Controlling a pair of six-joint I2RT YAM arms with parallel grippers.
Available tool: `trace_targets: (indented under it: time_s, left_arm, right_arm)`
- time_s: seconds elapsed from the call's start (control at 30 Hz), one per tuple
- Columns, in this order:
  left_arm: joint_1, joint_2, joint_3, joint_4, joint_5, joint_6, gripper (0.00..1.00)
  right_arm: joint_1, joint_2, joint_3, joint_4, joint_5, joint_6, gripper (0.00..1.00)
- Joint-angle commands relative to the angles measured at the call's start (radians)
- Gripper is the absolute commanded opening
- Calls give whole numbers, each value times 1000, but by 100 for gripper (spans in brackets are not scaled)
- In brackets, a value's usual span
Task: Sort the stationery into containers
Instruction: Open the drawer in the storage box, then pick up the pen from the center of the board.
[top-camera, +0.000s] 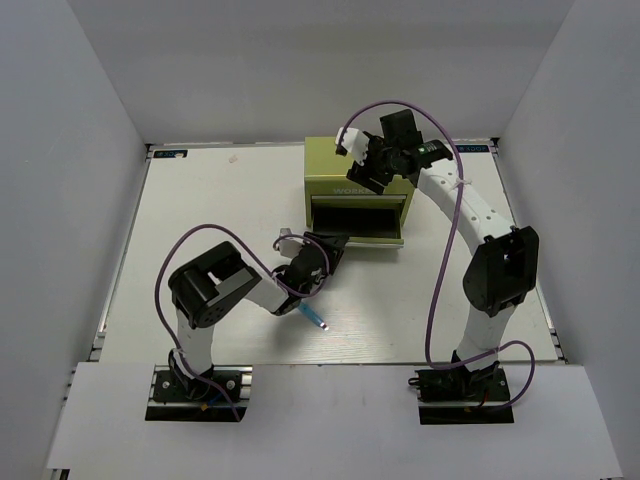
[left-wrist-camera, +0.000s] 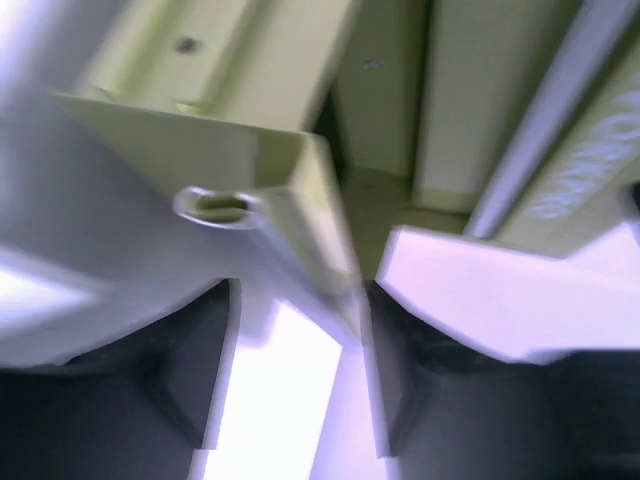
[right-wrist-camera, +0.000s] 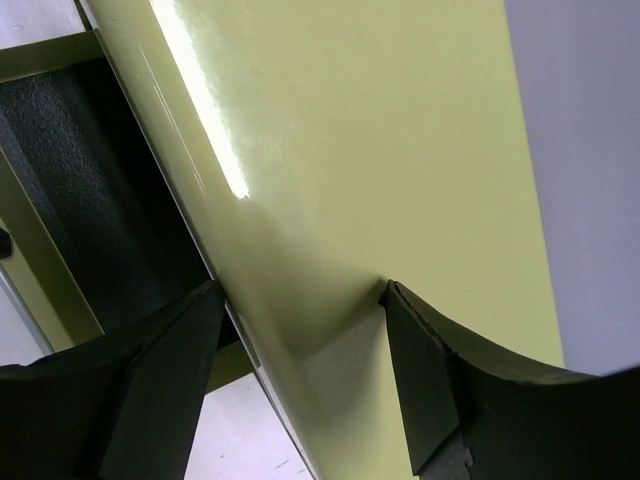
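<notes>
The lime-green chest (top-camera: 350, 165) stands at the table's back centre with one drawer (top-camera: 357, 222) pulled out toward me. My left gripper (top-camera: 333, 245) is at the drawer's front left corner. In the blurred left wrist view its jaws (left-wrist-camera: 300, 300) stand open, with the drawer's front edge (left-wrist-camera: 325, 210) reaching between them. My right gripper (top-camera: 363, 172) is open, with its fingertips (right-wrist-camera: 400, 320) on the chest's top (right-wrist-camera: 380, 150) at the front edge. One blue marker pen (top-camera: 312, 318) lies on the table near my left arm. The other pens are out of view.
White walls close in the table on the left, back and right. The open drawer's dark inside (right-wrist-camera: 90, 200) shows in the right wrist view. A purple cable (top-camera: 440, 290) hangs along the right arm.
</notes>
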Motion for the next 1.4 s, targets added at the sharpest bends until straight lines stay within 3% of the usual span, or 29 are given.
trace_targets:
  time_s: [0.0,0.17,0.5,0.7,0.73,0.77,0.87,0.9,1.0,1.03,1.1,1.23,1.27,1.37]
  left_arm:
    - [9,-39,16,-118,19,38,72]
    - [9,-74,5,-132,42,70,82]
    - [0,-339,-55,-255,132,313,85]
    - [-9,-602,-76,-584,152,464,82]
    - [-9,-689,-99,-624,152,473,80]
    - [-9,-735,-111,-703,152,484,77]
    - [-9,-916,-141,-918,96,518,40]
    - [-9,-959,-141,-977,59,527,16]
    - [-9,-1126,-150,-1226,-8,527,0]
    - [-9,-1165,-150,-1285,-22,527,0]
    - [-9,-1235,-150,-1430,-51,527,1]
    - [-9,-1384,-118,-1609,-72,495,56]
    - [-9,-1401,-109,-1638,-82,495,60]
    - [-9,-1441,-96,-1727,-93,484,64]
  right_arm:
    - [-20,29,-26,-19,32,27,71]
    - [-18,-36,-72,-17,-26,5,71]
    - [-20,-295,-284,-28,-232,-107,70]
    - [-14,-431,-394,-59,-362,-129,55]
    - [-9,-444,-413,-68,-397,-127,46]
    - [-7,-445,-428,-88,-436,-126,40]
    - [32,-456,-483,-137,-490,-83,19]
    - [43,-456,-500,-113,-485,-60,16]
    - [127,-458,-574,-71,-450,29,13]
    - [169,-451,-595,-59,-432,44,15]
    - [229,-441,-625,-12,-408,109,30]
    - [356,-364,-655,71,-304,237,49]
    - [396,-343,-637,85,-277,282,56]
    - [457,-241,-587,96,-240,363,60]
